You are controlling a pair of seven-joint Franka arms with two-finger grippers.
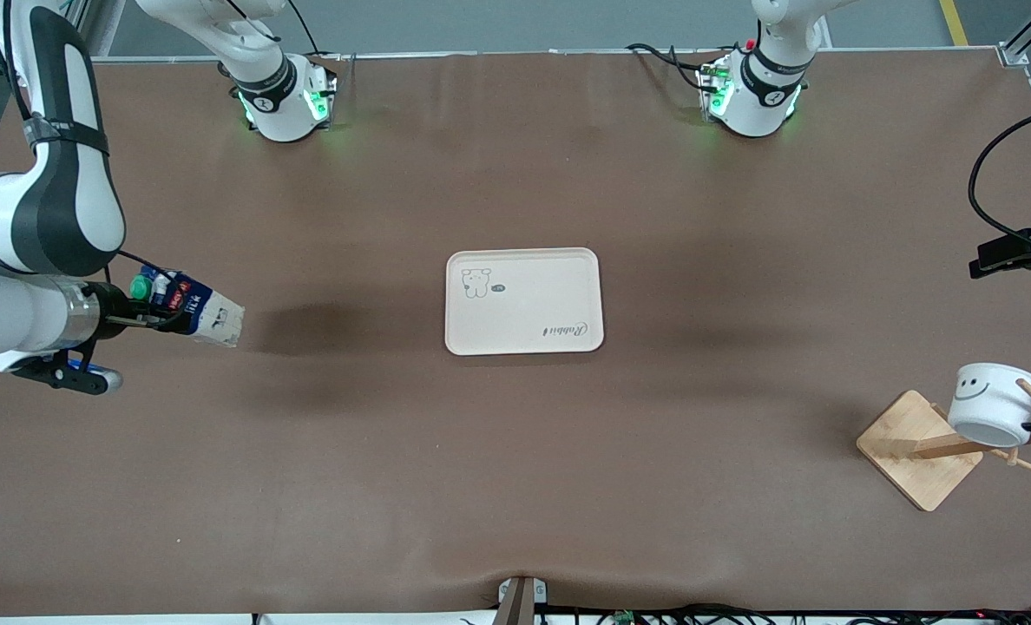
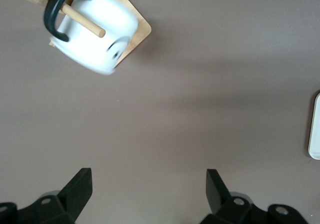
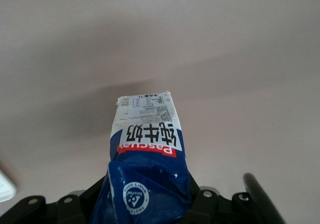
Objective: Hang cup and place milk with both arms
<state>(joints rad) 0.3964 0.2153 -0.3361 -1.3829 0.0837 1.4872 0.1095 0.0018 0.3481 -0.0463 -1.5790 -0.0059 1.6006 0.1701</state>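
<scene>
Two jobs make up the task, and one looks finished: the cup hangs by its black handle on a peg of the wooden rack at the left arm's end of the table, mouth tipped down toward the rack's base. The left gripper is at the right edge of the front view; in its wrist view the jaws stand spread wide with nothing between them, over bare table, the cup well clear ahead of them. That arm appears to be waiting. The right gripper is clenched on the milk, held in the air over the right arm's end of the table. The jaws grip the carton near its capped top, green cap close against the gripper, and the carton's long axis is nearly upright, its base pointing down from the jaws toward the table. The tray at the table's middle lies well apart from the jaws. It seems the likely spot for the milk, though the task does not say so. If so, the right arm carries it there, and the carton needs only slight straightening and lowering, base down, before release.
</scene>
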